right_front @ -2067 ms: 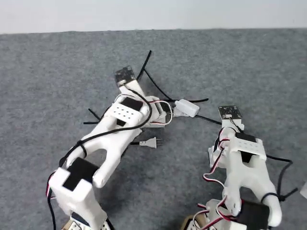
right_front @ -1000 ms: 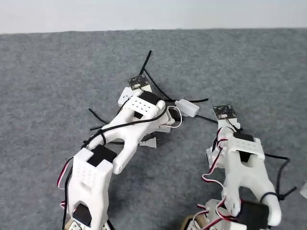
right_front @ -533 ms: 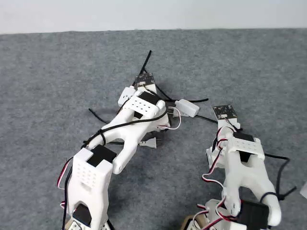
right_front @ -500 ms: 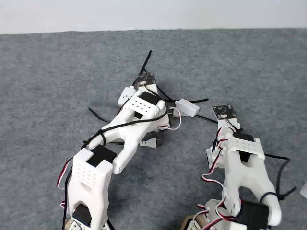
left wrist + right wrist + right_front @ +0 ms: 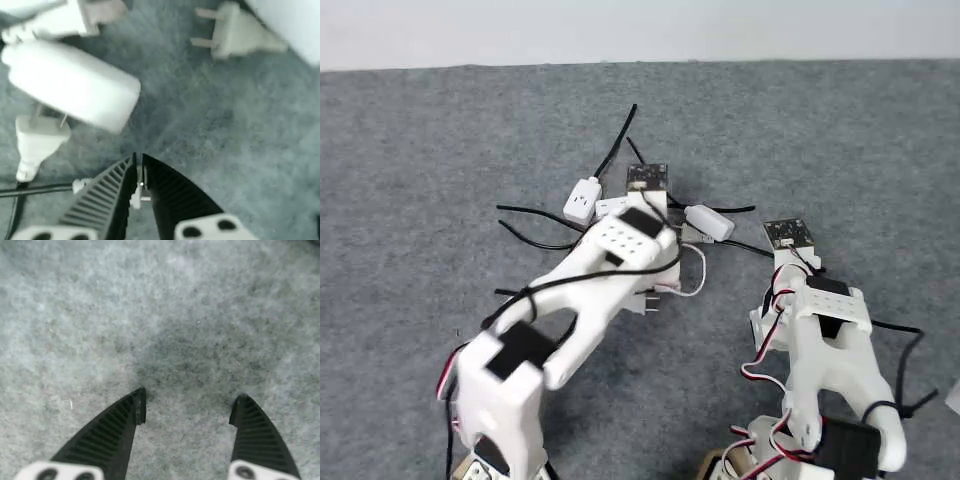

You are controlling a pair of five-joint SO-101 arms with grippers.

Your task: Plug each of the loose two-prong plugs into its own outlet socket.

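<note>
My left gripper (image 5: 138,162) is shut, with a small white plug (image 5: 134,196) behind its fingers; the plug's black cable (image 5: 35,189) runs off sideways. Just beyond the fingertips lies a rounded white socket block (image 5: 75,85) with one white plug (image 5: 37,142) at its end. A loose two-prong plug (image 5: 235,35) lies farther off. In the high view my left arm (image 5: 620,240) reaches between a square white socket (image 5: 582,200) and the rounded block (image 5: 708,222). Another plug (image 5: 647,301) peeks out beside the forearm. My right gripper (image 5: 190,407) is open over bare carpet.
Black cables (image 5: 535,215) trail left and toward the back across the grey carpet (image 5: 440,150). My right arm (image 5: 830,320) stands at the front right, its own wires looping beside it. A pale wall edge runs along the back.
My left arm swung right, from over the square socket to beside the rounded block. The black cables on the left shifted. The right arm turned slightly at first, then stayed still.
</note>
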